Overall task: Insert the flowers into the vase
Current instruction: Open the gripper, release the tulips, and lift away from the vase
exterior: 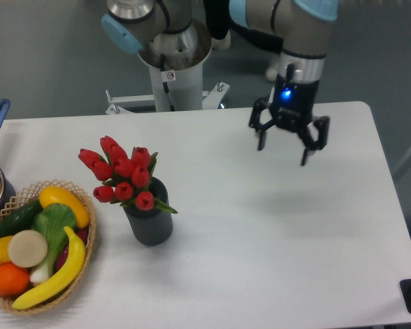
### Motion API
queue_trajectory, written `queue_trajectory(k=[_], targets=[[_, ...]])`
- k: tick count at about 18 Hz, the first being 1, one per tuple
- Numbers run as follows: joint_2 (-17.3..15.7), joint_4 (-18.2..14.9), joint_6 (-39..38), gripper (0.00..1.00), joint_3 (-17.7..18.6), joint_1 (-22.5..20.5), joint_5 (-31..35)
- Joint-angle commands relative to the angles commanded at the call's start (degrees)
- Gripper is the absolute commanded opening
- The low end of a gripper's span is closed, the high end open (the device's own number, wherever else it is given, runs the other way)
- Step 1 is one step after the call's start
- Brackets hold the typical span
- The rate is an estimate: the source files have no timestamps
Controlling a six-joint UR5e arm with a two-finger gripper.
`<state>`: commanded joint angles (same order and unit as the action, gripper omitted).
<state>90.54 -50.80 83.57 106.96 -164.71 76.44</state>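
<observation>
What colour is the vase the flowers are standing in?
Dark grey, with fine vertical ribbing, on the vase under the red flowers; the fixed camera shows it.

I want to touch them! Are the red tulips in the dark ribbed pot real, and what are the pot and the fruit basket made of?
The red tulip bunch looks artificial, maybe plastic or fabric: identical, evenly coloured buds. I can't be sure. The dark grey ribbed vase looks matte, possibly plastic or ceramic. The woven wicker basket shows tan plaited strands.

Flowers (123, 177) in vase (149, 223), right of basket (89, 241).
</observation>
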Motion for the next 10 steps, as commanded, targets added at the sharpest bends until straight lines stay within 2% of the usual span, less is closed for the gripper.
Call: queue_trajectory(k=[2,6,7,10], targets=[[-1.5,-4.0,1.8,1.0,-1.0,-0.3,2.4],[-3.8,-15.4,11.0,1.0,-4.9,-3.5,5.3],[-4.3,-17.0,13.2,1.0,-5.2,-4.7,5.4],[-5.5,-18.1,16.3,1.0,-5.0,-6.9,5.3]])
